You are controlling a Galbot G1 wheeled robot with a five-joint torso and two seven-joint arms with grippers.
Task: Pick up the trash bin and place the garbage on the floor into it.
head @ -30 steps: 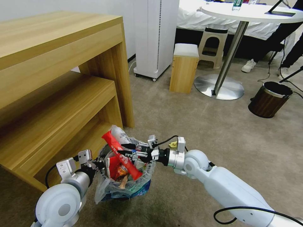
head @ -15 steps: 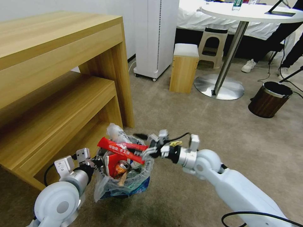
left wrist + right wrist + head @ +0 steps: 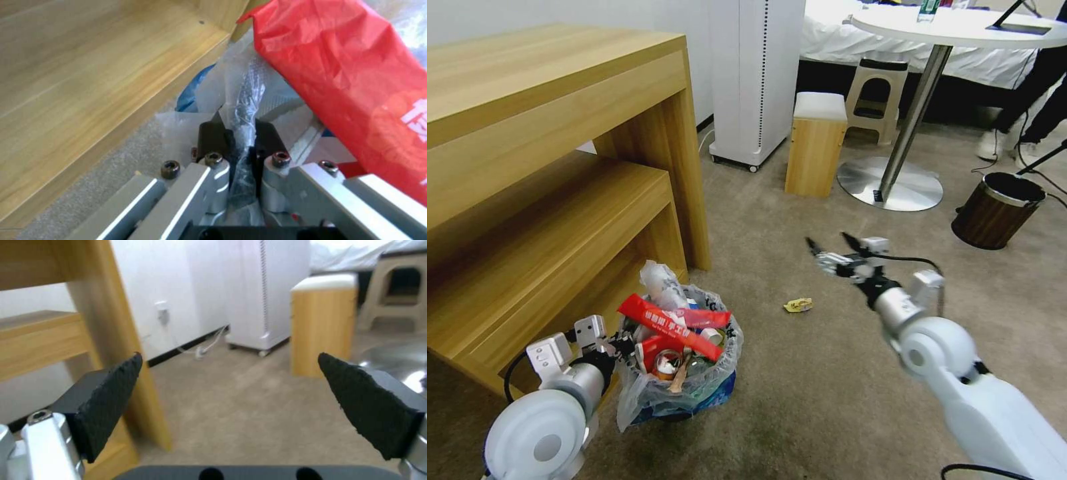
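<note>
Left gripper (image 3: 616, 345): low beside the wooden shelf unit (image 3: 554, 187), jaws clamped on the rim of the trash bin (image 3: 677, 383); in the left wrist view the fingers (image 3: 212, 136) pinch a twisted fold of the clear liner.

Right gripper (image 3: 830, 250): arm stretched forward above the carpet (image 3: 800, 400), well apart from the bin, jaws spread wide, nothing between the pads (image 3: 111, 396).

Trash bin: held up off the carpet beside the shelf, packed with garbage; a long red wrapper (image 3: 670, 327) lies across the top.

Yellow wrapper (image 3: 798, 305): on the carpet between bin and right gripper.

Room: white appliance (image 3: 757, 80), wooden stool (image 3: 816, 143), round table (image 3: 954, 30), brown bin (image 3: 995, 210).
</note>
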